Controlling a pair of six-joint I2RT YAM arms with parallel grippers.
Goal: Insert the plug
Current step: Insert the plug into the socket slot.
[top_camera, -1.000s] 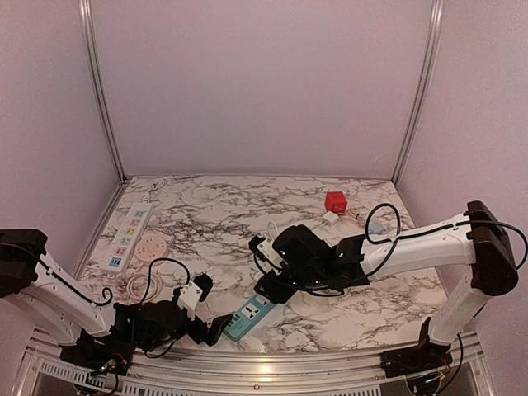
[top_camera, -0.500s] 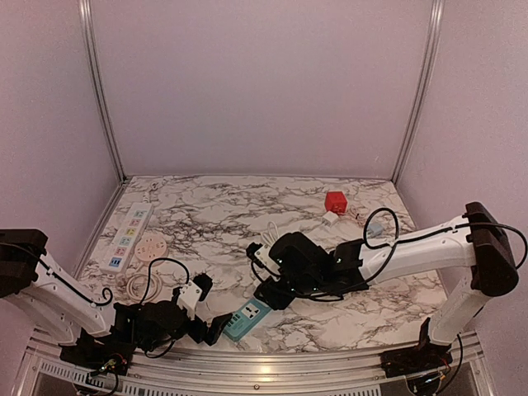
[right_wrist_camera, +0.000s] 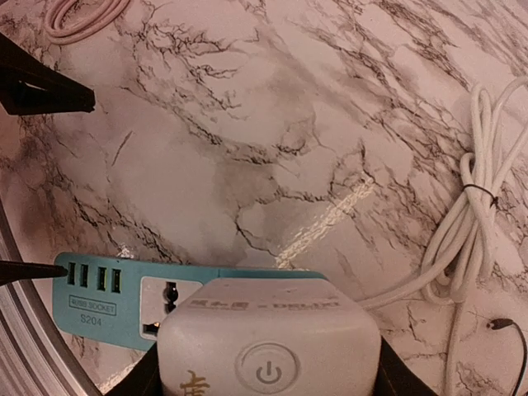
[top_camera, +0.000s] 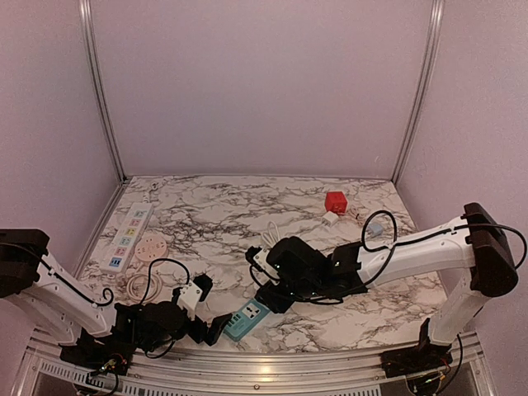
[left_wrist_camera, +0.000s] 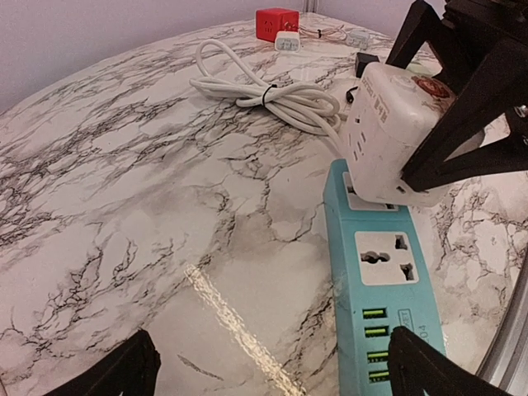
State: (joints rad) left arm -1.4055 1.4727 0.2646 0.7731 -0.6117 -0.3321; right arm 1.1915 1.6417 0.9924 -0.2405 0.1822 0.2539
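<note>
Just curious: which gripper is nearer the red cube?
Right. Right gripper holds the white plug mid-table, toward the red cube; left gripper sits at the near edge.

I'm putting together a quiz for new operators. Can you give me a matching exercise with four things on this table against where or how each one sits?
Things:
1. teal power strip
2. white plug block
3. red cube
4. white cable

States:
A. tied in a bundle on the marble
B. toward the back right of the table
C. flat near the front edge
D. clamped in the jaws of the right gripper

Pairs: 1-C, 2-D, 3-B, 4-A
</note>
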